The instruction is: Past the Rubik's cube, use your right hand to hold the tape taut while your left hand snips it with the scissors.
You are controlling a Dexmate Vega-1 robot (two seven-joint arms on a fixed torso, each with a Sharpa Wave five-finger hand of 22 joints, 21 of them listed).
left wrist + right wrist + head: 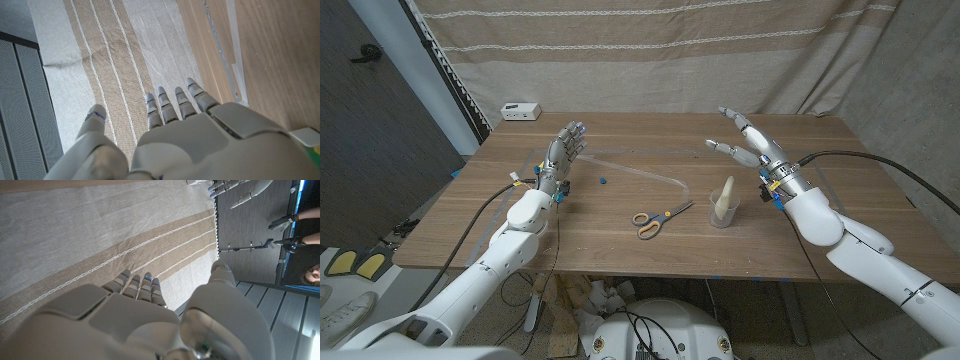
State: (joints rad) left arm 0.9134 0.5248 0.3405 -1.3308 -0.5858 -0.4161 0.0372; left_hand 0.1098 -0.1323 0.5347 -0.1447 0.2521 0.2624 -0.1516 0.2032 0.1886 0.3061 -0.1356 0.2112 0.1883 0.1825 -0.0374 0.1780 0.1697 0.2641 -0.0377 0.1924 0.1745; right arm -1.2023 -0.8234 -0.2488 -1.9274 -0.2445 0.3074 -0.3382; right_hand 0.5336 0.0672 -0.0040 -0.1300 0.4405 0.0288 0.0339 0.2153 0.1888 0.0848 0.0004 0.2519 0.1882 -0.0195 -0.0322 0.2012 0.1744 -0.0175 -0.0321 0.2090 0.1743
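A strip of clear tape (642, 170) lies across the middle of the wooden table (620, 245), running from near the left hand toward the centre and curving at its near end. A small blue piece (603, 181) sits just beside the strip; too small to tell what it is. The scissors (658, 219), with orange handles, lie flat on the table nearer the front edge, blade tips at the tape's near end and touched by neither hand. Just to their right stands a clear cup (723, 212) with a pale cone-shaped thing (725, 195) upright in it. The left hand (561, 157) is raised over the table's left part, fingers stretched and slightly apart, holding nothing; the left wrist view shows its fingers (176, 102) reaching toward the striped curtain (105, 60). The right hand (752, 143) is up over the right side of the table, fingers spread wide, also holding nothing. A small white box (520, 111) sits at the far left corner of the table, by the curtain.
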